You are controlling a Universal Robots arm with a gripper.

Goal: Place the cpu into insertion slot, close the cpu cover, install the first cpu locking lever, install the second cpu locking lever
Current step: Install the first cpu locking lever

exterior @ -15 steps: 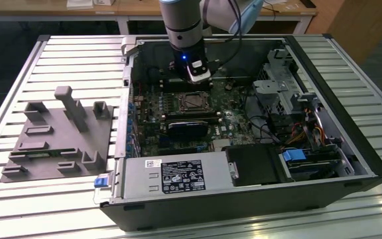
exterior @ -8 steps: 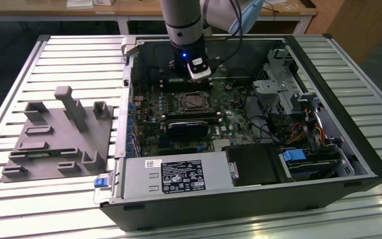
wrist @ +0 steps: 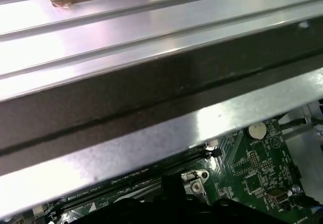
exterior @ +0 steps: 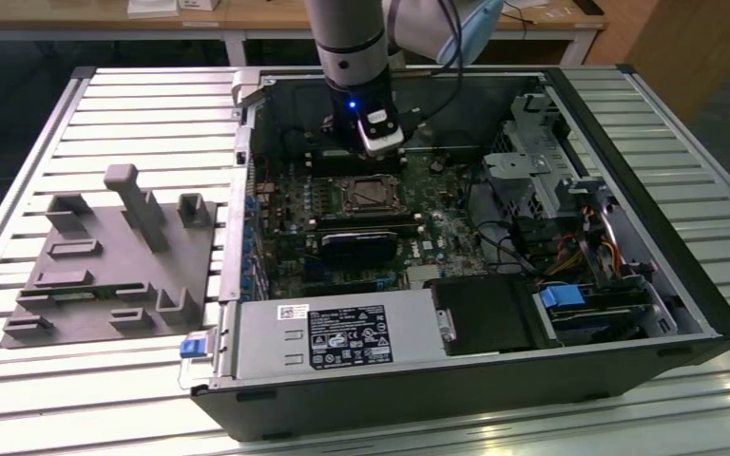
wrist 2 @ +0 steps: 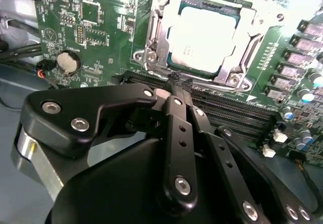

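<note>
Above the slot [exterior: 368, 195] the case stands open. The drive cage [exterior: 532, 161] crowds the exterior view's right, the case wall [exterior: 240, 171] its left; a power supply [exterior: 334, 337] blocks the foreground.

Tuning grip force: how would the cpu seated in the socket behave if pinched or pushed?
The cpu looks like a thin, rigid plate with a smooth, glossy metal face: probably stiff, light, and slippery. Flat and square, it should not roll or tip. The cpu cover frames its edges, so a sideways push would likely shift nothing.

Workshop: slatted metal bench [exterior: 149, 104], opened computer [exterior: 467, 399]
</note>
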